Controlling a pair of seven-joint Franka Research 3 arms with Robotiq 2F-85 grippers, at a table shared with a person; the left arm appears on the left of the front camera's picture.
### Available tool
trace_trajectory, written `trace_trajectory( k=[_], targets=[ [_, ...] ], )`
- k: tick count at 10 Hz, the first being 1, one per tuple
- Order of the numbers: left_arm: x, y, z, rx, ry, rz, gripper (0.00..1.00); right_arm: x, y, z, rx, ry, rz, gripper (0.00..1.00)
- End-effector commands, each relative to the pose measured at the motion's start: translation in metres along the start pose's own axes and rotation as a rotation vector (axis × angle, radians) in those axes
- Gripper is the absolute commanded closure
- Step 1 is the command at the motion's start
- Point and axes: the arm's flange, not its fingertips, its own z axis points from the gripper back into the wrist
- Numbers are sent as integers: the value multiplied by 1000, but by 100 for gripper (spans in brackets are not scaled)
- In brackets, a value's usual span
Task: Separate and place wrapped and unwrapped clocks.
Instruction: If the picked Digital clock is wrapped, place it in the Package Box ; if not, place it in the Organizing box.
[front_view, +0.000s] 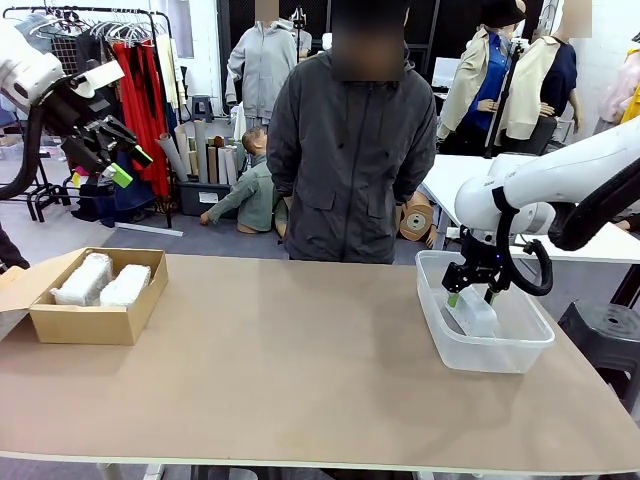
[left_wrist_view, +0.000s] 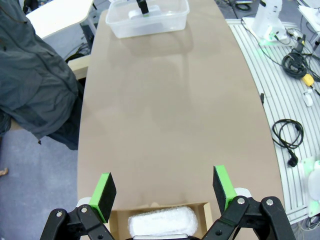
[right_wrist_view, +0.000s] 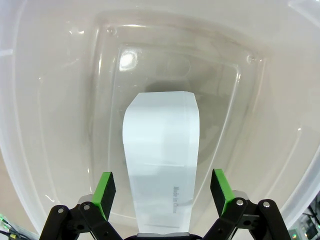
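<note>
Brown tabletop (front_view: 300, 360), person standing at far side. Two wrapped clocks (front_view: 100, 280) side by side in cardboard box (front_view: 85, 322) at left; bare clock (right_wrist_view: 161, 160) flat on floor of clear tub (front_view: 455, 345) at right. Right gripper (right_wrist_view: 162, 192) inside tub, jaws spread wide astride bare clock, pads clear of it: released. Left gripper (left_wrist_view: 164, 192) spread, empty, raised above box. Looks like final placement done. Next: straight lift out of tub, no nudging the clock.

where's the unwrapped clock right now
The unwrapped clock lies inside the clear tub on the table's right side, directly under the open right end effector.
</note>
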Motion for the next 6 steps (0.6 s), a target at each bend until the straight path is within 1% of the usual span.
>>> trace_trajectory(
  k=[1, 3, 4, 6],
  targets=[
    [0, -1, 0, -4, 8, -1, 0, -9, 5, 8, -32, -1, 3, 0],
    [0, -1, 0, -4, 8, -1, 0, -11, 5, 12, -23, -2, 13, 0],
    [0, -1, 0, -4, 8, -1, 0, -1, 3, 8, -3, -5, 7, 0],
    [0, -1, 0, -4, 8, -1, 0, -1, 3, 8, -3, -5, 7, 0]
  ],
)
